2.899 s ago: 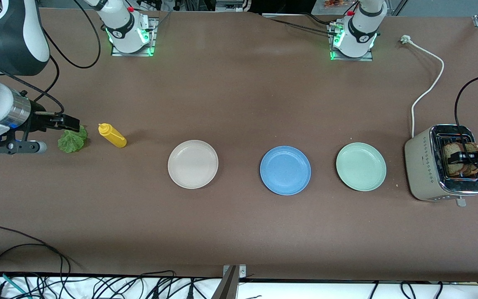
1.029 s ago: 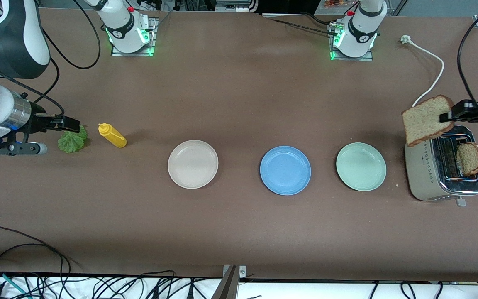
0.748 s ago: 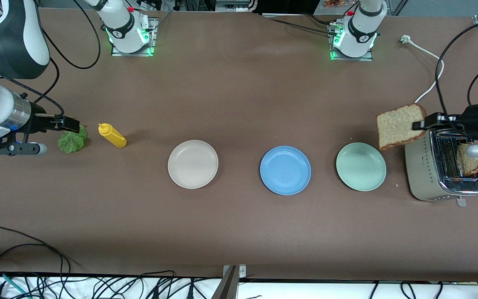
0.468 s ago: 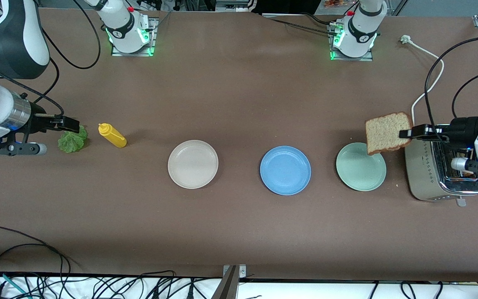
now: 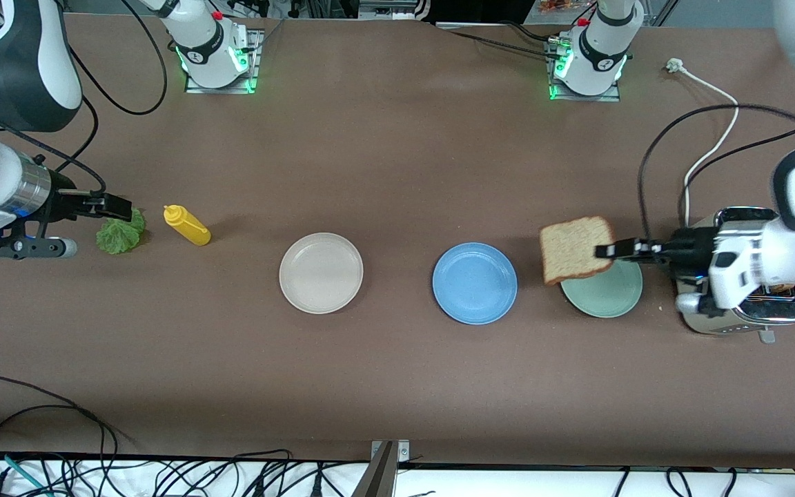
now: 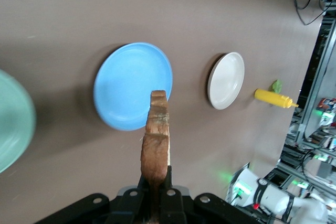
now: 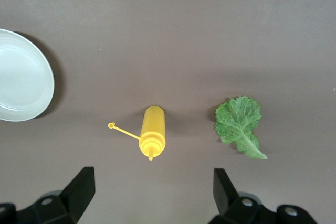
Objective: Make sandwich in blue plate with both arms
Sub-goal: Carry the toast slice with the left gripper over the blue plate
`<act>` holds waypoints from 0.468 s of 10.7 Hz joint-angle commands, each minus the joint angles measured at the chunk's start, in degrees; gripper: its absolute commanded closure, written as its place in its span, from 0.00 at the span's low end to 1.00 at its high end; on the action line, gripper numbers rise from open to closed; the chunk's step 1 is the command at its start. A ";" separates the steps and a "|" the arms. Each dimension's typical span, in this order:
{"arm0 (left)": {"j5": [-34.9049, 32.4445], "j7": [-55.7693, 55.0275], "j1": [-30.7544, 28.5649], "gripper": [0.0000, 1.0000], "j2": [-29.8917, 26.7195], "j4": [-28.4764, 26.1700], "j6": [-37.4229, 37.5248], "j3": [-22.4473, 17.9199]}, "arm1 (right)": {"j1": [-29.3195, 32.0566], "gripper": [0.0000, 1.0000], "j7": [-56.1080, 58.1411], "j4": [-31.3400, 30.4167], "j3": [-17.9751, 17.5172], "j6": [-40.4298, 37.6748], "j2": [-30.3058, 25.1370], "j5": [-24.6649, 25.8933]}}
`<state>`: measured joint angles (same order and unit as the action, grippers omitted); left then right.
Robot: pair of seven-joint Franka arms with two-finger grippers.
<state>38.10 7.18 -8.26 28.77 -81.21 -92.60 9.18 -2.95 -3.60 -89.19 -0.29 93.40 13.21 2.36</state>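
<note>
My left gripper (image 5: 608, 250) is shut on one edge of a brown bread slice (image 5: 573, 250), which hangs broad face up over the rim of the mint-green plate (image 5: 608, 298) on the side toward the blue plate (image 5: 475, 283). In the left wrist view the bread slice (image 6: 156, 140) stands up from my left gripper (image 6: 156, 187), and the bare blue plate (image 6: 128, 82) lies ahead of it. My right gripper (image 5: 118, 205) waits open above the table at the right arm's end, over the green lettuce leaf (image 5: 121, 231). The lettuce leaf (image 7: 239, 124) lies flat on the table.
A yellow squeeze bottle (image 5: 187, 226) lies beside the lettuce. A cream-white plate (image 5: 321, 273) sits between the bottle and the blue plate. A silver toaster (image 5: 749, 314) stands at the left arm's end, mostly covered by the left arm. A white cord (image 5: 715, 145) runs from it.
My left gripper lifted a bread slice out of the toaster and carried it down over the mint-green plate, toward the blue plate. The right arm has not moved.
</note>
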 commanded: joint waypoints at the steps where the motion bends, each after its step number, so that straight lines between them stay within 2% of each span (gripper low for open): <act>1: 5.92 -0.32 6.74 1.00 5.66 0.26 -9.85 -0.57 | 0.75 0.00 0.96 0.51 -0.07 -0.15 0.06 -0.52; 3: 11.70 0.20 9.48 1.00 10.32 0.70 -14.09 -0.66 | 0.75 0.00 0.96 0.51 -0.07 -0.15 0.06 -0.52; 5: 12.88 -0.14 12.12 1.00 11.56 0.61 -19.18 -0.66 | 0.84 0.00 0.96 0.51 -0.07 -0.15 0.06 -0.52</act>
<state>48.34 7.15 1.51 38.61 -81.71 -108.08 9.15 -2.57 -3.59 -89.19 -0.20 93.41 13.25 2.37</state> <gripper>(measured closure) 0.912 0.000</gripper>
